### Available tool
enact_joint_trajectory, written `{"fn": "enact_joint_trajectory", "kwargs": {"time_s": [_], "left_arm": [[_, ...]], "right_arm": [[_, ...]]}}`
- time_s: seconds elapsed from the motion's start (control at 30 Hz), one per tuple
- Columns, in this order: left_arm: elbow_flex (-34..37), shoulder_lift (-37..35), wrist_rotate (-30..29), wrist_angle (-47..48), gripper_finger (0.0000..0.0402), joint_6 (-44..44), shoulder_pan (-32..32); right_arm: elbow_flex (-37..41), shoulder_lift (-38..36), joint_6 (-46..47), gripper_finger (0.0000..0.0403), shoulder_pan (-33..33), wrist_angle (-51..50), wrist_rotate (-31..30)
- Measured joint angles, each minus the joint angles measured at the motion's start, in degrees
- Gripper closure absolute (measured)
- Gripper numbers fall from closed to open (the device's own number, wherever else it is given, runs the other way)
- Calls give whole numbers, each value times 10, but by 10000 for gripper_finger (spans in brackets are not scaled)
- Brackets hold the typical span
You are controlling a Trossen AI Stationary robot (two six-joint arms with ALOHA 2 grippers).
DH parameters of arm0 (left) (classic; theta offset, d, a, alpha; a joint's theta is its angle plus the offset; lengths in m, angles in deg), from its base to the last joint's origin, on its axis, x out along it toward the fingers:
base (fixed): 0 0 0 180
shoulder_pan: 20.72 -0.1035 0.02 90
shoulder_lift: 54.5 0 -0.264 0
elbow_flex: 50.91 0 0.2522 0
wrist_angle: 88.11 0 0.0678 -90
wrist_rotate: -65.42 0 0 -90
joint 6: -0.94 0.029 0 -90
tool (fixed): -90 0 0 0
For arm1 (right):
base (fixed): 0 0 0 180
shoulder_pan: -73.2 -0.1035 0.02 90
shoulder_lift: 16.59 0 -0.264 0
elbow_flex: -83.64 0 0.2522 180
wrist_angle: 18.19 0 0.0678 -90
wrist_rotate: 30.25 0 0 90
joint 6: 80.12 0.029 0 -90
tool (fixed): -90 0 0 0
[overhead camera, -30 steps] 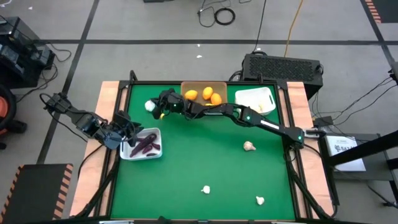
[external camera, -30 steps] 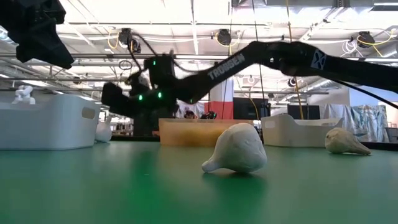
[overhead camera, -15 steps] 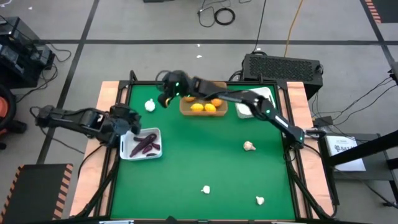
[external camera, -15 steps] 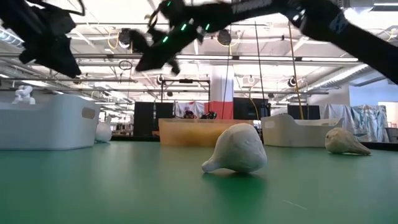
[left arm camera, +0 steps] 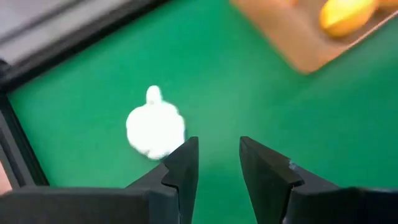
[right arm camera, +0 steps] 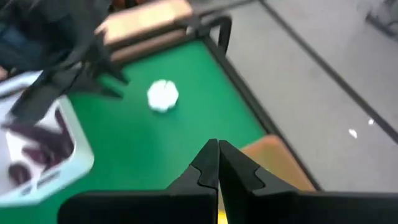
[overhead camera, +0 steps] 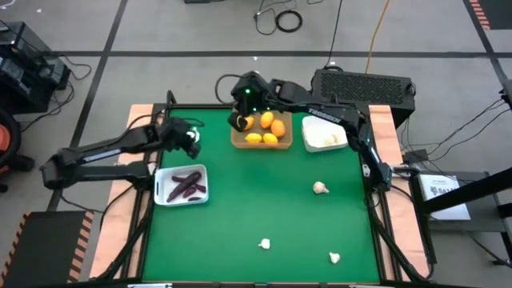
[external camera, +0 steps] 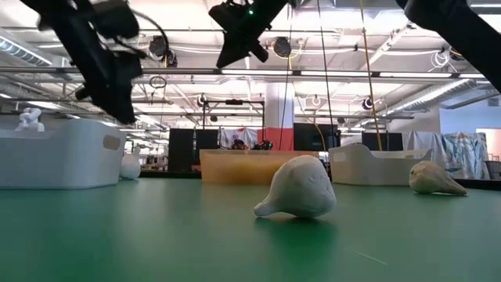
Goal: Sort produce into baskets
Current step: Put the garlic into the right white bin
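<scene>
On the green table (overhead camera: 264, 200), the tan basket (overhead camera: 262, 141) at the far edge holds orange and yellow fruits (overhead camera: 269, 126); the white basket (overhead camera: 324, 133) just right of it holds pale bulbs, and the second white basket (overhead camera: 182, 185), well left and nearer, holds purple pieces (overhead camera: 189, 185). A garlic bulb (overhead camera: 193, 136) lies left of the tan basket; three more bulbs (overhead camera: 320, 188) lie scattered nearer. The left gripper (left arm camera: 216, 163) hangs just beside that left bulb, fingers slightly apart and empty. The right gripper (right arm camera: 217, 163), pressed together and empty, hovers over the tan basket's left corner.
</scene>
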Motion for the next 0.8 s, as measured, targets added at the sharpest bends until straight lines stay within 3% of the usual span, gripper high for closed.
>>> {"fn": "enact_joint_trajectory", "kwargs": {"time_s": [0.23,0.8], "left_arm": [[0,90,32,-38,276,27,-92],[0,196,1,-108,276,94,-129]], "right_arm": [[0,2,-5,402,-5,-68,1],[1,7,-7,403,-7,-60,1]]}}
